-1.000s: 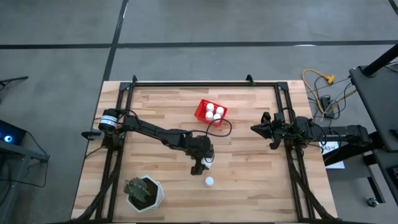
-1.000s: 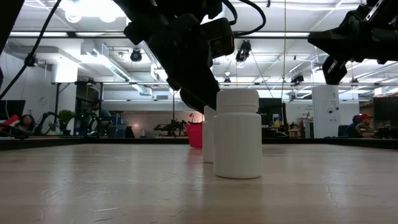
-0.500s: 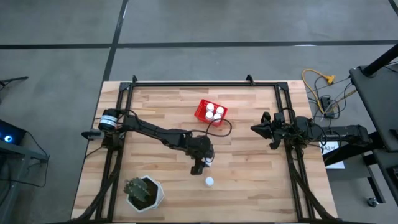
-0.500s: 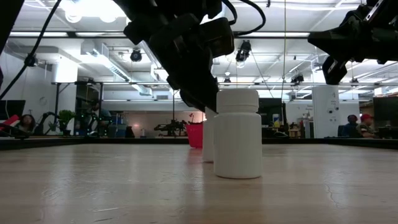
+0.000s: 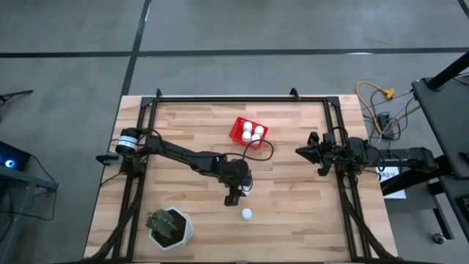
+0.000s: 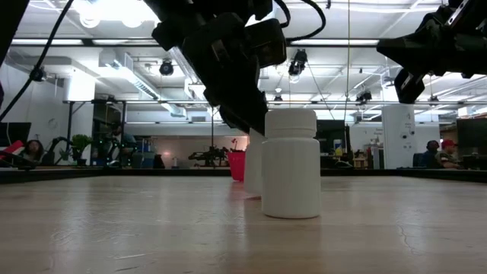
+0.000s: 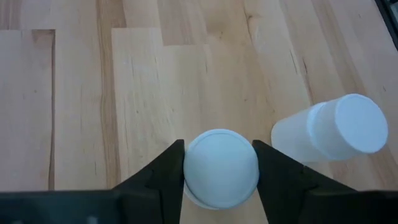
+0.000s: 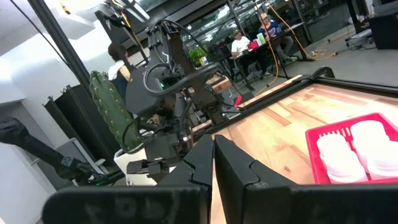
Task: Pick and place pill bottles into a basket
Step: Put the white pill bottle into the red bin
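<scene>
High view: wooden table (image 5: 293, 220); red basket (image 5: 239, 130) near the far middle, holding four white bottles (image 5: 253, 133); left gripper (image 5: 243, 192) at table centre, over a fifth bottle mostly hidden under it; a sixth bottle (image 5: 247, 214) stands free just nearer the front edge; plant pot (image 5: 170, 227) at the front left corner; right gripper (image 5: 303, 151) parked at the right side, well apart from all bottles. Low view: near bottle (image 6: 290, 164) upright on the table; a second bottle (image 6: 253, 164) just behind it, with the left gripper's dark fingers coming down onto its top; the basket (image 6: 238, 164) shows as a red patch far behind; right gripper (image 6: 403, 57) hangs high at the upper right. Left wrist view: gripper (image 7: 219, 171) with both fingers (image 7: 166, 174) pressed against the sides of a white cap (image 7: 221, 167), closed on that bottle; the free bottle (image 7: 336, 132) stands beside, not touching. Right wrist view: gripper (image 8: 213, 149) with fingers together, holding nothing; basket (image 8: 348, 152) with bottles (image 8: 339, 155) inside; people (image 8: 239, 45) sit in the room beyond the table.
</scene>
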Robot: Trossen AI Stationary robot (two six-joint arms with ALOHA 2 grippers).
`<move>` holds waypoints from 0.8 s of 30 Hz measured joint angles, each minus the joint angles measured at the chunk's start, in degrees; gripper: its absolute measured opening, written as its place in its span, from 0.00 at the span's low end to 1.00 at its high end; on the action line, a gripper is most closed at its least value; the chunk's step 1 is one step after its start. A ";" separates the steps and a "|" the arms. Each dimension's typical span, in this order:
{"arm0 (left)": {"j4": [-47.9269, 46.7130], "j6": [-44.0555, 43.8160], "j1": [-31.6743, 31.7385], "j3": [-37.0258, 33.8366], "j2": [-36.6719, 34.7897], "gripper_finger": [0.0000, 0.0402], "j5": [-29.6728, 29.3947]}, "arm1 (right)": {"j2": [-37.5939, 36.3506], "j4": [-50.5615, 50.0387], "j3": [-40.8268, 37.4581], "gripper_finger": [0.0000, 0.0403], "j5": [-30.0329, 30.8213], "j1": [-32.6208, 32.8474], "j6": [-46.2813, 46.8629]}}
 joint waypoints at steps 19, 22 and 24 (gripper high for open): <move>-7.43 3.39 8.95 0.05 -9.72 0.36 -7.76 | 0.09 0.05 0.04 0.02 0.39 -0.02 -0.16; -7.54 3.81 11.11 -0.06 -11.13 0.36 -9.12 | 0.29 0.04 0.04 0.02 0.40 -0.08 -0.14; -7.50 5.08 12.53 -0.08 -11.84 0.36 -9.64 | 0.31 0.05 0.04 0.02 0.54 -0.09 -0.16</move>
